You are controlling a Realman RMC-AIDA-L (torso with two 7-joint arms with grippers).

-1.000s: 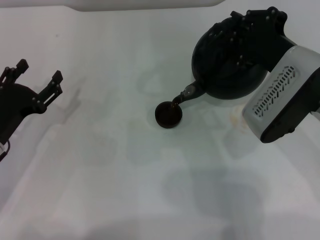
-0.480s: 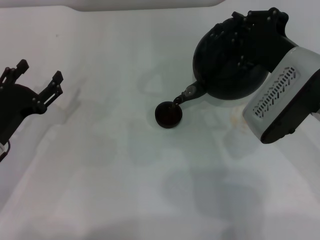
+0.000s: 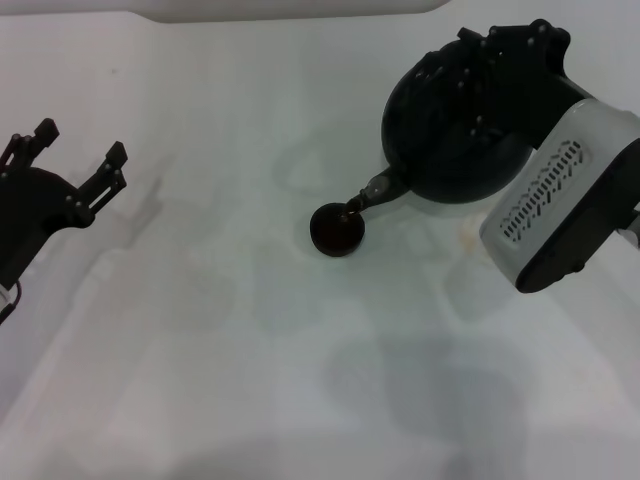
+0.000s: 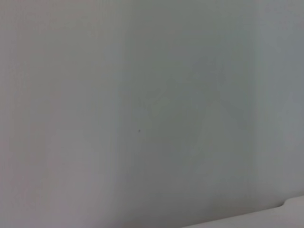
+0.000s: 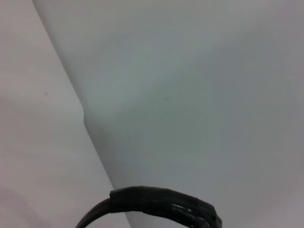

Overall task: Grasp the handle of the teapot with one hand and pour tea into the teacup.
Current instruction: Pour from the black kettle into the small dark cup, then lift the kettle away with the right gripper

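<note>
The right gripper (image 3: pixel 505 55) clamps the rough handle (image 5: pixel 156 205) of the round matte teapot (image 3: pixel 450 125), tilted, spout at 7 o'clock over the tiny teacup (image 3: pixel 337 229). The left gripper (image 3: pixel 75 160) is spread at 9 o'clock.

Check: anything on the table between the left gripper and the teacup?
Nothing. In the head view, only bare white table separates the left gripper from the teacup. The teapot is on the cup's other side.

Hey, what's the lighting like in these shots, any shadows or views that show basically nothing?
Head view: soft, even light; faint grey shadows on the white table beside the left gripper and under the teapot. Left wrist view: featureless pale surface. Right wrist view: only the handle against blank surface.
</note>
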